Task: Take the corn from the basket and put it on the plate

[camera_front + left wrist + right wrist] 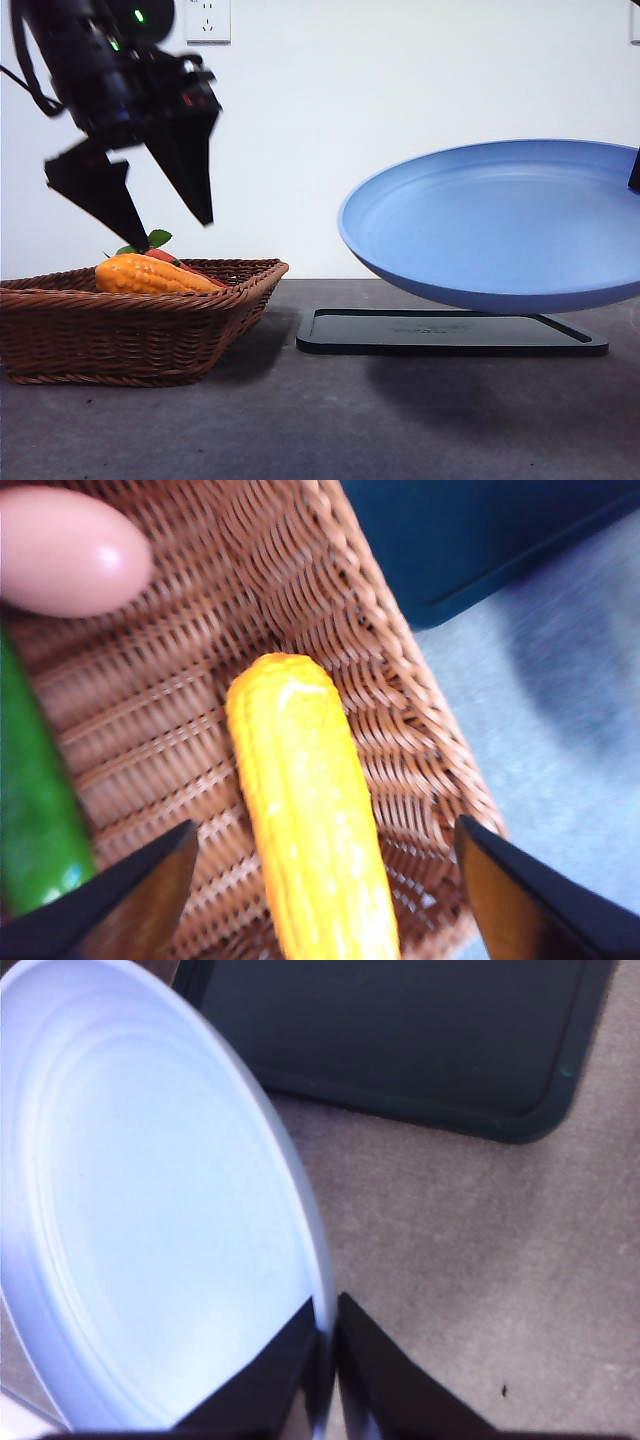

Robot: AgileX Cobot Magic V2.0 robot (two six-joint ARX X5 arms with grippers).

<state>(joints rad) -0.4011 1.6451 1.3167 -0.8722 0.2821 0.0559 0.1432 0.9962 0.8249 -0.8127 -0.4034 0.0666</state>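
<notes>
The orange-yellow corn lies in the brown wicker basket at the left. My left gripper hangs open just above it; in the left wrist view the corn lies between the two spread jaws of that gripper, apart from both. The light-blue plate is held tilted in the air at the right, above the table. My right gripper is shut on the plate's rim.
A flat black tray lies on the table under the raised plate. In the basket a tan egg-like item and a green vegetable lie beside the corn; a red-orange vegetable with green leaves shows behind it.
</notes>
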